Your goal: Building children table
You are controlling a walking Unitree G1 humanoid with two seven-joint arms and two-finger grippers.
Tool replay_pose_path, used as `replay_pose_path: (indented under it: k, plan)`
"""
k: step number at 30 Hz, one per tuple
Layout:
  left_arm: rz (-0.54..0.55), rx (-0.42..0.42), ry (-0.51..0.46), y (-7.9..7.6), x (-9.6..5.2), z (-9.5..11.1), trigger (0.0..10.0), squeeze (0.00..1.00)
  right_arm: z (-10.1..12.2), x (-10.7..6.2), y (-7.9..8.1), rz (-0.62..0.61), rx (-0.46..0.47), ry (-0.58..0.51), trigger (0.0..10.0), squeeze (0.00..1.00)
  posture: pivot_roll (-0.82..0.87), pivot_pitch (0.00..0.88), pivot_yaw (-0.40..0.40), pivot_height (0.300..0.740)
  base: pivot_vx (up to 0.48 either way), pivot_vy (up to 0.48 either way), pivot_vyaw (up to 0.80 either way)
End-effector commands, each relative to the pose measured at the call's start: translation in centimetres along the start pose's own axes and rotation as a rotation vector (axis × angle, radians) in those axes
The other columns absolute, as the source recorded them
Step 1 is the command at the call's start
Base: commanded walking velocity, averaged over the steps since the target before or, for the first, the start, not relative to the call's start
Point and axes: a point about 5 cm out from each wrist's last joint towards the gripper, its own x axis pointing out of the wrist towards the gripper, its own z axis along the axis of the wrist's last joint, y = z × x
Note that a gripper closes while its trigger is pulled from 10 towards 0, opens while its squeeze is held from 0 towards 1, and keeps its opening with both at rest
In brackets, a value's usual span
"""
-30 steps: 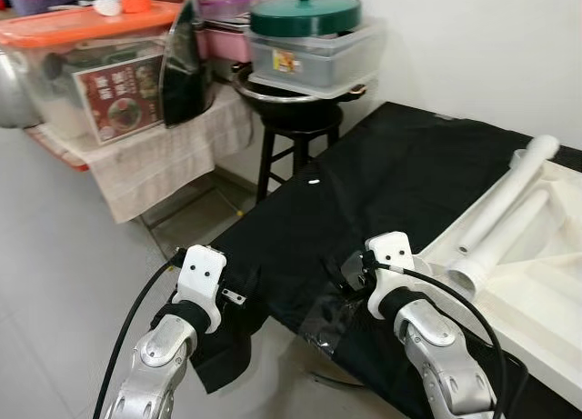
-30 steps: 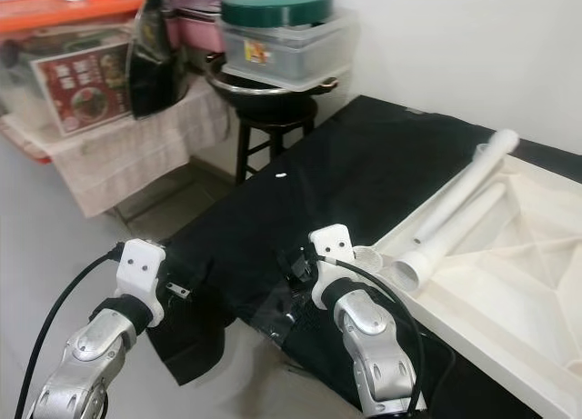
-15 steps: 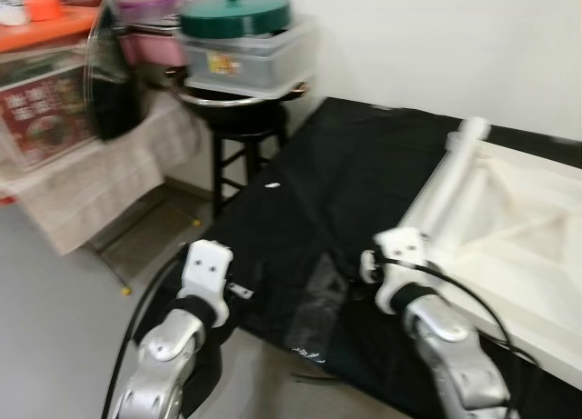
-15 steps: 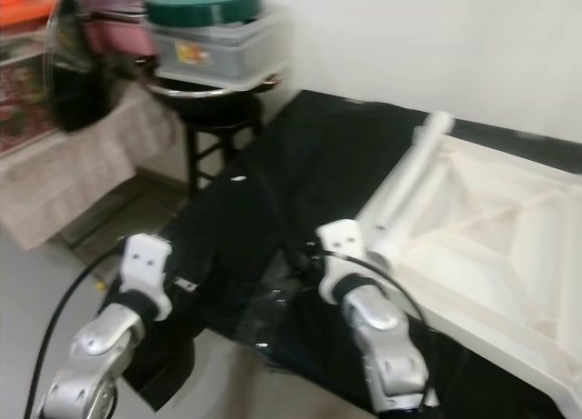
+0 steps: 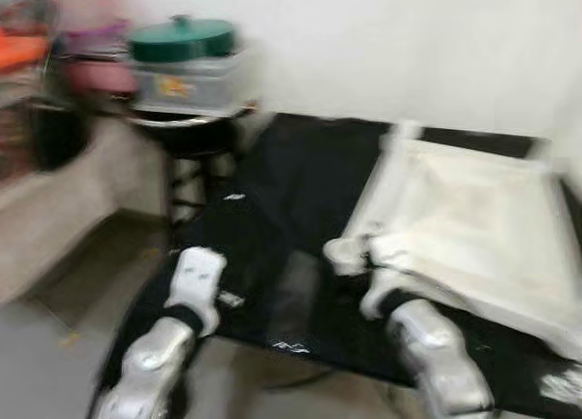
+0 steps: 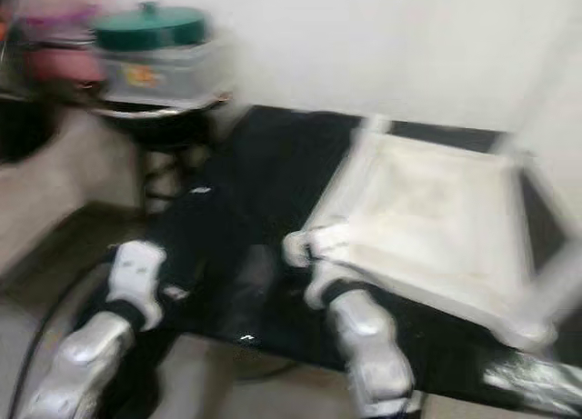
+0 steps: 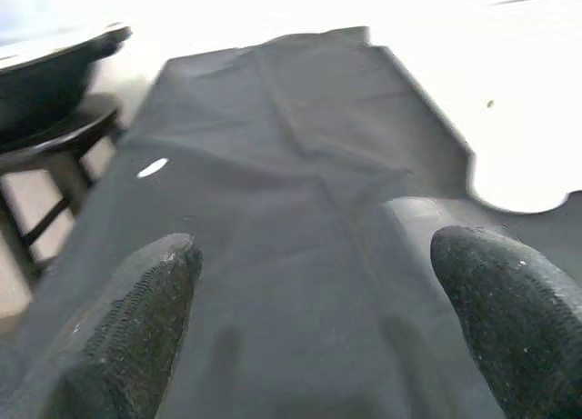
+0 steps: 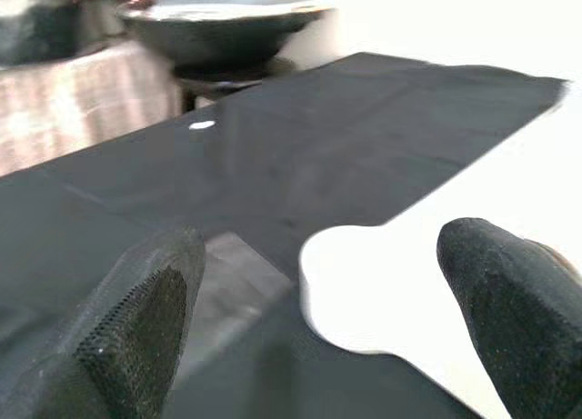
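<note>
Both grippers hover with fingers apart over the near edge of the black-covered bench [image 5: 300, 192]: left gripper [image 7: 314, 324], right gripper [image 8: 318, 324]. Beyond the right one lies the blurred, apparently upturned white tabletop [image 5: 464, 219].

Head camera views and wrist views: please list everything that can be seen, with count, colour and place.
Table top: one, white, lying on the black cloth, on the robot's right; blurred.
Cloth: one, black, spread under the table top.
Lid: one, green, on a clear box at the far left.
Box: one, clear with a small label, on a dark bowl.
Bowl: one, dark, on a stool.
Stool: one, black, left of the cloth.
Left gripper: one, black fingers, open, over the cloth.
Right gripper: one, black fingers, open, at the table top's near corner.
</note>
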Motion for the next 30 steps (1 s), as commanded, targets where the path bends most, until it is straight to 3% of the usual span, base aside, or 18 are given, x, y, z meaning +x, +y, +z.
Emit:
replay_pose_path:
  k: [1, 17, 30]
  plan:
    - [-0.005, 0.006, -0.001, -0.17, 0.1, 0.06, 10.0, 0.0, -0.08, -0.14, -0.34, -0.006, 0.002, 0.0, 10.0, 0.0, -0.08, 0.0, 0.015, 0.74, 0.0, 0.0, -0.8]
    - [0.004, 0.0, -0.004, -0.03, 0.28, 0.14, 10.0, 0.0, 0.15, -0.04, -0.38, -0.004, 0.005, -0.011, 10.0, 0.0, -0.08, 0.0, 0.015, 0.74, 0.0, 0.0, -0.75]
    - [0.009, -0.001, -0.005, 0.1, 0.32, 0.19, 10.0, 0.0, 0.4, -0.04, -0.31, 0.002, 0.007, -0.028, 10.0, 0.0, -0.08, 0.0, 0.014, 0.74, 0.0, 0.0, 0.0]
